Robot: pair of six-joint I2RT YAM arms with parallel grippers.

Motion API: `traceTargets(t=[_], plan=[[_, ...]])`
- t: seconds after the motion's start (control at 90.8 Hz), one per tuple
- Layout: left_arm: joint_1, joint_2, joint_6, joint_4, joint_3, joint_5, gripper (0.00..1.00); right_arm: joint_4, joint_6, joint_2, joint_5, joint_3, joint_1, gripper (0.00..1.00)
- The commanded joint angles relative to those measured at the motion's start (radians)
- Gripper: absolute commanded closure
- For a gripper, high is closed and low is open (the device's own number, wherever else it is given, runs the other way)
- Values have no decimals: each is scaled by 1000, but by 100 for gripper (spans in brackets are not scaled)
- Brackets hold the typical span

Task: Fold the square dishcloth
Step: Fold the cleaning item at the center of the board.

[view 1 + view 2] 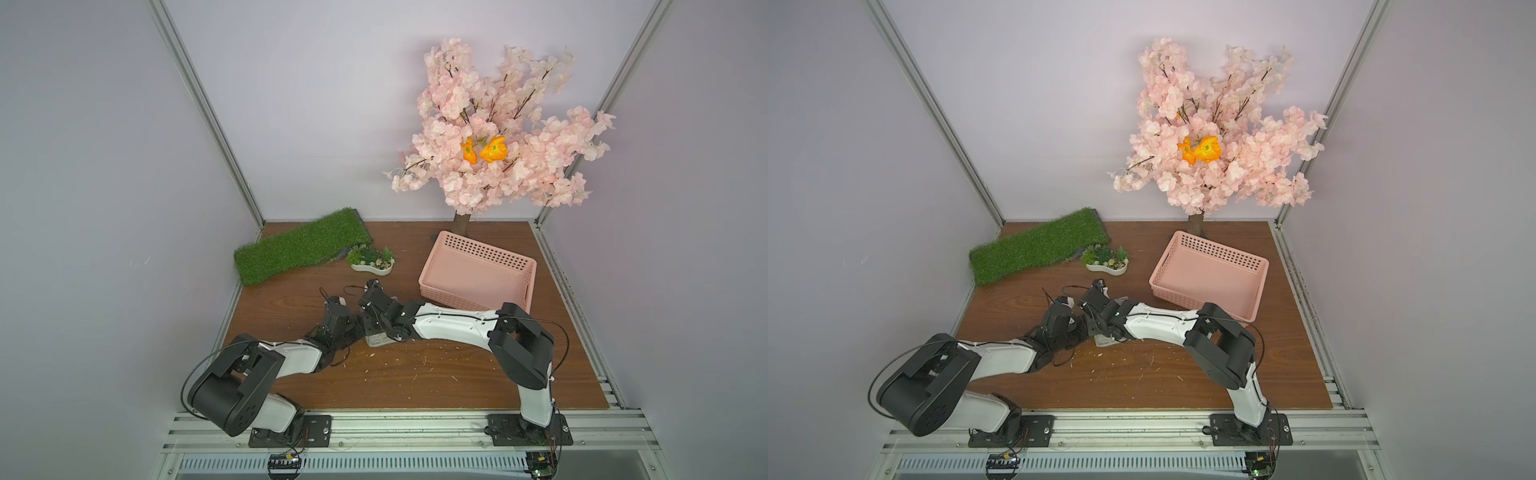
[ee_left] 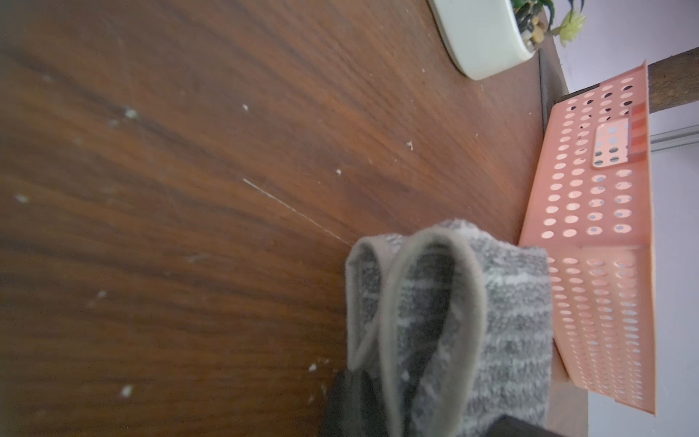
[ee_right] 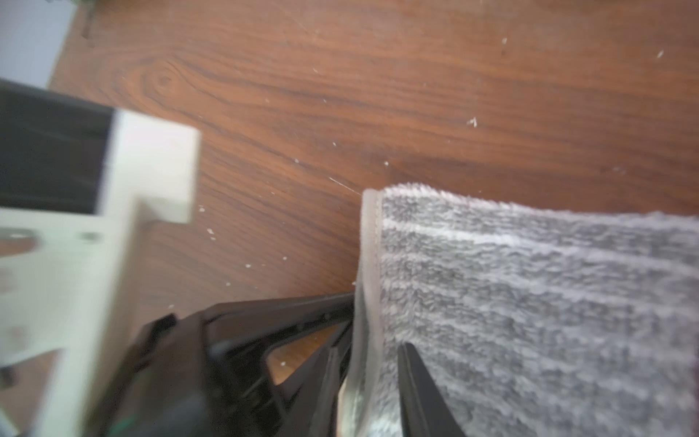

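The square dishcloth [image 2: 472, 321] is grey terry with whitish stripes. It is folded into several layers, and its plain hem forms loops in the left wrist view. In both top views only a small bit of it [image 1: 376, 338] [image 1: 1105, 340] shows beneath the two wrists, which meet mid-table. My left gripper [image 2: 386, 408] is shut on the cloth's layers at the hem. My right gripper [image 3: 378, 325] stands open astride the hem edge [image 3: 368, 265]. One of its fingers [image 3: 420, 378] lies over the terry and the other is beside the hem, with a small gap showing.
A pink perforated basket [image 1: 482, 249] sits just right of the cloth, close to the right forearm. A green grass mat [image 1: 299, 245] and a white planter [image 1: 371, 268] lie at the back left. A pink blossom tree [image 1: 498, 137] rises at the back. White crumbs dot the wooden table [image 1: 415, 374].
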Motion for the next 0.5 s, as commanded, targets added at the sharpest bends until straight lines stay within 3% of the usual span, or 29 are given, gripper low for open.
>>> traceTargets(t=[0.0, 0.209, 0.484], plan=[[-14, -30, 11, -59, -7, -19, 100, 11, -13, -101, 43, -32, -7, 71], [-14, -102, 27, -176, 27, -101, 98, 97, -14, -228, 37, -162, -38, 71], [-14, -153, 48, -316, 81, -208, 96, 308, 17, -387, -88, -402, -118, 73]])
